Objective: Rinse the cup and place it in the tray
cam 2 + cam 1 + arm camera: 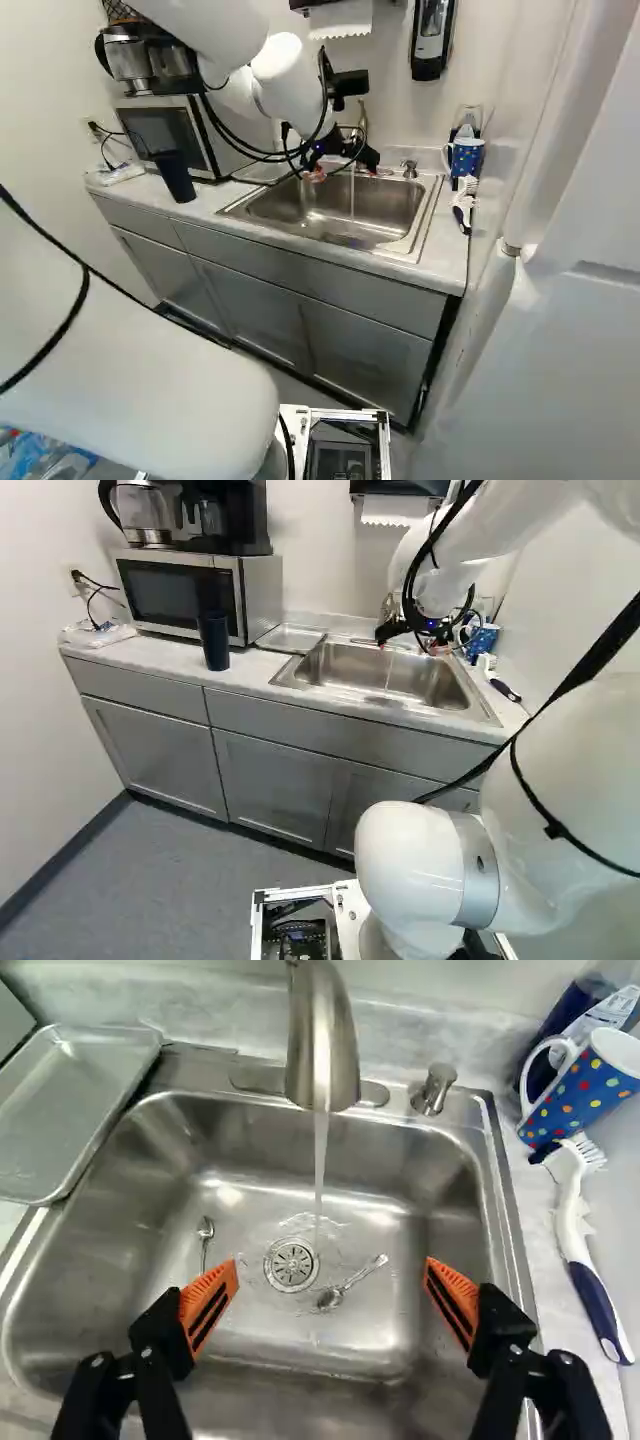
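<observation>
While water is running into the sink [400,1330], the hand [332,1263] is hovering above, empty and spread wide. I am noting two candidate cups: a dark cup [214,640] is standing upright left of the hand, past the tray [70,1110], long axis vertical; a dotted mug [580,1095] is standing right. I am finding no legible writing on either.
</observation>
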Tool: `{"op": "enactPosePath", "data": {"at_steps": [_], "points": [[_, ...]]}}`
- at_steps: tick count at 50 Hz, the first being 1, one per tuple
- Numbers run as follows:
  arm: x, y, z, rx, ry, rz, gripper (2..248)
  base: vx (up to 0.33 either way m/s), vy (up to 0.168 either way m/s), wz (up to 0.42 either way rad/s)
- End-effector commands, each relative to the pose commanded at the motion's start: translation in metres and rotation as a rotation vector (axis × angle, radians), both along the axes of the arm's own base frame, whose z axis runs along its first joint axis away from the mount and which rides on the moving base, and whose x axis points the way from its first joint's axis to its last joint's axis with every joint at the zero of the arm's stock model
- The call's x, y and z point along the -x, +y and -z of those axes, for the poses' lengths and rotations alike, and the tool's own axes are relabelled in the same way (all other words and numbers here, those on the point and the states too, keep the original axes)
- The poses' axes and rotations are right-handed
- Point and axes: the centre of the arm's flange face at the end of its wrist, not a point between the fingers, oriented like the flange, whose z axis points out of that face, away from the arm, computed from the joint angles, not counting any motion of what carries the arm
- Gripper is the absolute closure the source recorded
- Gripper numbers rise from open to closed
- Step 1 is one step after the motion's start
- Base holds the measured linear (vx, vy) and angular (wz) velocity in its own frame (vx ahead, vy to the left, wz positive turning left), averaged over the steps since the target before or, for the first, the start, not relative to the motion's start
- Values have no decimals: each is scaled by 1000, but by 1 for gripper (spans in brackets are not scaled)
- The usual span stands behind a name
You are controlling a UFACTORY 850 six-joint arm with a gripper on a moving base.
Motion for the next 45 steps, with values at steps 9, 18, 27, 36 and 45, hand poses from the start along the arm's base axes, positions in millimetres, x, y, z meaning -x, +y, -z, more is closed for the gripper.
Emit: {"op": "enactPosePath", "data": {"at_steps": [9, 18, 27, 36, 45], "points": [[0, 0, 0, 0, 0, 0, 3, 0, 0, 0], [0, 0, 0, 0, 0, 0, 3, 0, 0, 0], [0, 1, 0, 0, 0, -2, 3, 0, 0, 0], [0, 9, 0, 0, -1, -22, 3, 0, 0, 0], [-1, 23, 0, 0, -2, -53, 3, 0, 0, 0]]}}
